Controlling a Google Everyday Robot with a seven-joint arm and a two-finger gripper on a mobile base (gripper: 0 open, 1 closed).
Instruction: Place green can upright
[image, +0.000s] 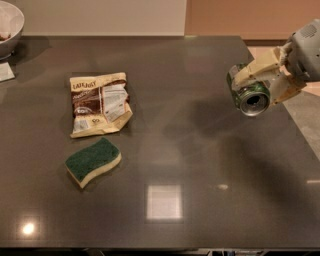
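The green can (248, 93) is held on its side above the right part of the dark table (190, 165), one silver end facing the camera. My gripper (260, 80) comes in from the right edge. Its cream fingers (252, 70) are shut on the green can, one above and one at its right side. The can is off the table surface and casts a faint shadow to its left.
A crumpled snack bag (98, 102) lies at the left middle. A green-topped sponge (93, 161) lies in front of it. A white bowl (9, 25) stands at the far left corner, with a small card (6, 71) beside it. The table's right edge runs close under the gripper.
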